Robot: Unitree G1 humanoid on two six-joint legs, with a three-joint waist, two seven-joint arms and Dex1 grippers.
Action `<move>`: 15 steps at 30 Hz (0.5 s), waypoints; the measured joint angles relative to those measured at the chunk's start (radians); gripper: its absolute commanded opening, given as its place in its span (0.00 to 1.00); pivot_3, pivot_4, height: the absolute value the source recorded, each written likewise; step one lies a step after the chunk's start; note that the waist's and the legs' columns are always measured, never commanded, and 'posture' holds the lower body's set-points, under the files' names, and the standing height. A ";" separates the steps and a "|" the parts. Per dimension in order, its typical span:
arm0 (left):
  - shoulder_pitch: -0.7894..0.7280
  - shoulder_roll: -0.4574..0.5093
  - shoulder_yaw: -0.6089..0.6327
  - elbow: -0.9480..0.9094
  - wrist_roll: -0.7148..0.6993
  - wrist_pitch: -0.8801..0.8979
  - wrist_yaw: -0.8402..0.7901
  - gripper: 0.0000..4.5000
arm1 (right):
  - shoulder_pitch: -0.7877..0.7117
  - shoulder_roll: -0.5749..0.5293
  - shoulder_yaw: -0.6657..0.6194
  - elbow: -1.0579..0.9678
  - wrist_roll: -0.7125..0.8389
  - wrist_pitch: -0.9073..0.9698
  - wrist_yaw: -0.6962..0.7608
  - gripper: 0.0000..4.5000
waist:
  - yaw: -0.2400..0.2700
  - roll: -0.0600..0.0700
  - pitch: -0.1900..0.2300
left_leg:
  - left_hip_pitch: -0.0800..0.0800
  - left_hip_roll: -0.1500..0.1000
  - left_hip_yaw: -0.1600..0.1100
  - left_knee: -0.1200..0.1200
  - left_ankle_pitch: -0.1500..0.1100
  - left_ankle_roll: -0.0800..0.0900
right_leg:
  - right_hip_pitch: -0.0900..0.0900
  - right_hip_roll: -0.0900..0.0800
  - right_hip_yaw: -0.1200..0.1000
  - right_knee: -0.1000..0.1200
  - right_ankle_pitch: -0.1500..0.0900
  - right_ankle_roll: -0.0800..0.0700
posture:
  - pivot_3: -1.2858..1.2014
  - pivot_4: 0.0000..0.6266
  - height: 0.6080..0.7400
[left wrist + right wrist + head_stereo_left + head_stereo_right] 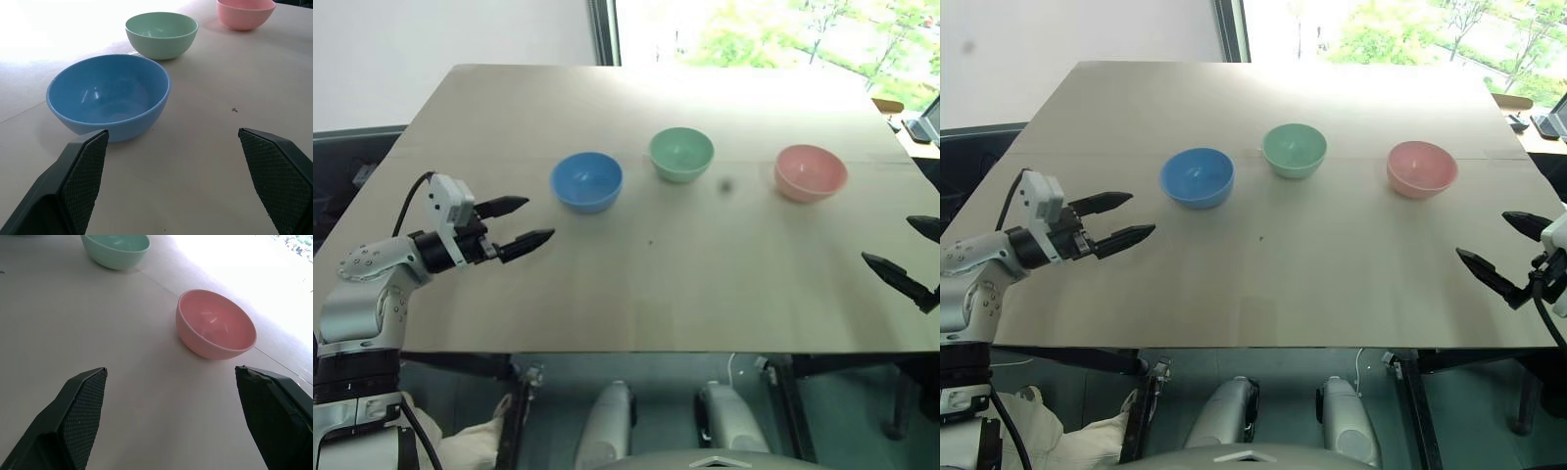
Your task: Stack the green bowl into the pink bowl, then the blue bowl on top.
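Three empty bowls stand upright in a row across the middle of the wooden table (636, 284). The blue bowl (586, 181) is leftmost, the green bowl (681, 154) sits in the middle a little farther back, and the pink bowl (811, 172) is on the right. My left gripper (517, 224) hovers open just left of the blue bowl, pointing toward it, with nothing between its fingers. At the table's right edge my right gripper (1501, 249) is open and empty, aimed toward the pink bowl (215, 324) from some distance.
A faint seam crosses the tabletop behind the bowls. A small dark speck (650, 243) lies in front of the bowls. Bare tabletop stretches between the bowls and the near edge. A window lies beyond the far edge.
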 measured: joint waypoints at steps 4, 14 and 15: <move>-0.023 -0.002 -0.011 0.012 0.002 -0.001 -0.002 1.00 | -0.037 -0.002 0.021 -0.001 -0.006 0.002 -0.015 0.97 | -0.001 0.000 0.000 | 0.000 0.000 0.000 0.000 0.000 0.000 | 0.000 0.000 0.000 0.000 0.000 0.000 | 0.52 0.24 1.00; -0.073 -0.088 -0.046 -0.039 -0.030 0.028 -0.002 1.00 | -0.250 -0.050 0.275 0.099 -0.173 0.046 -0.127 0.97 | -0.004 0.000 0.000 | 0.000 0.000 0.000 0.001 0.000 0.000 | 0.000 0.000 0.000 0.000 0.000 0.000 | 0.52 0.24 1.00; -0.082 -0.105 -0.060 -0.056 -0.037 0.030 -0.003 1.00 | -0.300 -0.049 0.323 0.132 -0.197 0.043 -0.137 0.97 | -0.005 0.000 0.000 | 0.000 0.000 0.001 0.001 0.000 0.000 | 0.000 0.000 0.000 0.000 0.000 0.000 | 0.52 0.24 1.00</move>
